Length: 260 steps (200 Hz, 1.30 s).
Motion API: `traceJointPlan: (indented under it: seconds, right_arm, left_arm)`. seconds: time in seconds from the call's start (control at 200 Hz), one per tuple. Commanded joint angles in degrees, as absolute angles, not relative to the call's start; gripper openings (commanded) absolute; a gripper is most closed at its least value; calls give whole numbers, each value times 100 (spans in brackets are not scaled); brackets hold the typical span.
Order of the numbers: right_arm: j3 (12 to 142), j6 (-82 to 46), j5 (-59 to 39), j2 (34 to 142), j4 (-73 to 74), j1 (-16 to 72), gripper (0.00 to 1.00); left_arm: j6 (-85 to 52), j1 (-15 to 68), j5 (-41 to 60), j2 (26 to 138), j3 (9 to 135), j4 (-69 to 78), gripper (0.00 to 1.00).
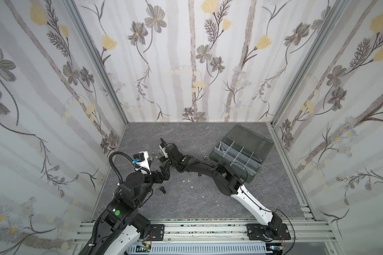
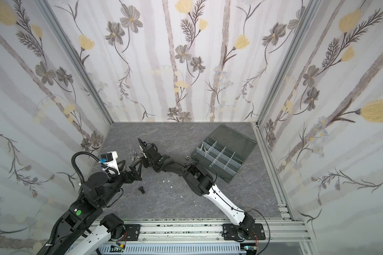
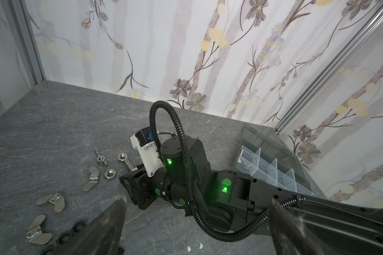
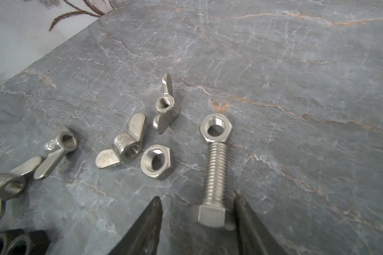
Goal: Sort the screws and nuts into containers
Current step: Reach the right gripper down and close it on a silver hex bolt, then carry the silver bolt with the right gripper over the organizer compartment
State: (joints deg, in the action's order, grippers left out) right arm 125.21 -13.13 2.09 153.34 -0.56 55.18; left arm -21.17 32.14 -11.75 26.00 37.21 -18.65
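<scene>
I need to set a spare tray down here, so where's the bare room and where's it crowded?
Free: the rear strip of table between back wall and right gripper; the front middle between the black bolt and the right arm, with only white specks. Crowded: left of centre, where wing nuts, hex nuts and the silver bolt lie at that gripper.

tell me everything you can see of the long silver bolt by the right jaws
The silver bolt looks like bare steel: hex head, fully threaded shaft. It lies flat on the grey marbled tabletop, head between the right gripper's open jaws, one close against it, the other apart. Its shaft tip meets a silver hex nut.
</scene>
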Motion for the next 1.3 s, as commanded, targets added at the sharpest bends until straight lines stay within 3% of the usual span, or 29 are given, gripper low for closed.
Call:
traceJointPlan:
  seconds: [0.0, 0.42, 0.824, 1.294]
  right_arm:
    - [12551, -1110, 672, 15381, -227, 5537, 48]
    - [12520, -1122, 956, 15312, -193, 5546, 22]
    - [10721, -1309, 949, 14033, 649, 5548, 16]
    - [7723, -1810, 860, 11510, 1443, 5077, 15]
  left_arm:
    - [-2101, 3191, -1156, 2586, 3694, -1643, 100]
    - [-2101, 3168, -1315, 2452, 3680, -1679, 100]
    - [-2074, 3145, -1454, 2476, 3674, -1696, 100]
    - [-2064, 3070, -1654, 2883, 3717, -1850, 100]
